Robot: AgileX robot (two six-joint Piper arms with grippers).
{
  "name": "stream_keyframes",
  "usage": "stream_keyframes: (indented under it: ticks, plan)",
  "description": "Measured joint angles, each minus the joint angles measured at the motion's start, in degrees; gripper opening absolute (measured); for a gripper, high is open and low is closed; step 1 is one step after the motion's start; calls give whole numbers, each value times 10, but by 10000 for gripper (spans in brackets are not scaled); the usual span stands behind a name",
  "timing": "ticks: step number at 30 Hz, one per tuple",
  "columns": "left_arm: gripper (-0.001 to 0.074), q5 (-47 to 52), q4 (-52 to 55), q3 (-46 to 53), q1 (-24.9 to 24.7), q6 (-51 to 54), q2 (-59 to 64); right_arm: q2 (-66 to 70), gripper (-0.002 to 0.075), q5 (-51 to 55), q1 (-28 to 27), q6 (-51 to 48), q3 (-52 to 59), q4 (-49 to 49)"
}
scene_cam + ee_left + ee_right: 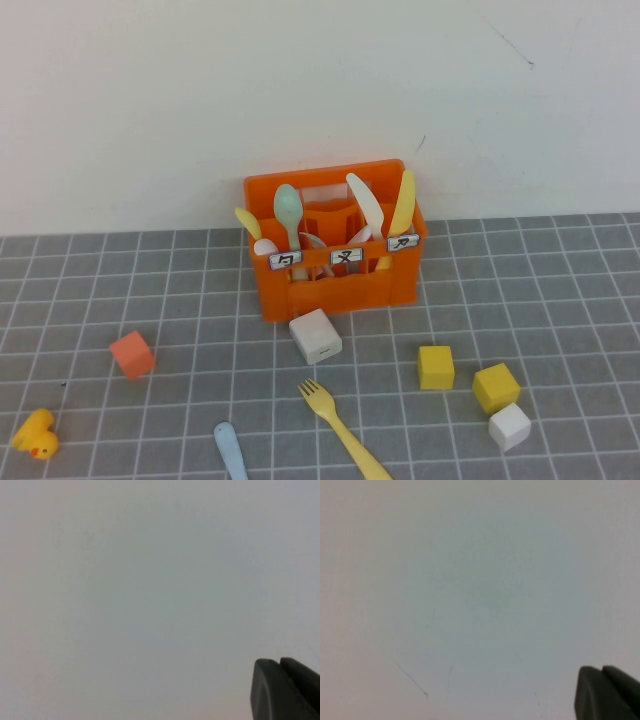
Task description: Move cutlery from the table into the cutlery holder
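The grey tiled table (560, 290) fills the lower half of the high view, with a pale wall behind it, and neither arm shows there at all. At the table's centre stands the orange cutlery holder (335, 290), upright, three white labels on its front, already stocked: a mint-green spoon (288, 208), a white knife (365, 200) and a yellow piece (403, 202) poke out of its compartments.

At six o'clock from the holder, the pale yellow fork (345, 432) lies flat, tines pointing up toward eleven o'clock, handle running off toward five. Near it, toward eight o'clock, lies the light blue utensil (230, 452), rounded end up, cut off by the frame's edge. The two do not touch.

Touching or just in front of the holder's base sits a white block (316, 336). At four o'clock: two yellow cubes (436, 367) (496, 387) and a small white cube (510, 427). At eight o'clock: an orange cube (132, 355), and further out a yellow duck (36, 434).

Now the wrist views, the only place the tools appear. The left gripper (280, 690) shows as dark fingers pressed together, nothing between them, facing blank wall. The right gripper (602, 692) looks the same: fingers closed, empty, facing a wall with faint scratches.
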Motion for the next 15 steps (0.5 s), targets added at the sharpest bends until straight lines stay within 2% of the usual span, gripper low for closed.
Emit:
stream_keyframes:
  ticks: [3, 10, 15]
  plan:
    - [-1, 65, 0, -53, 0, -4, 0, 0, -1, 55, 0, 4, -15, 0]
    - [-1, 232, 0, -179, 0, 0, 11, 0, -1, 265, 0, -24, -130, 0]
    - [-1, 277, -1, -202, 0, 2, 61, 12, -1, 410, 0, -76, -199, 1]
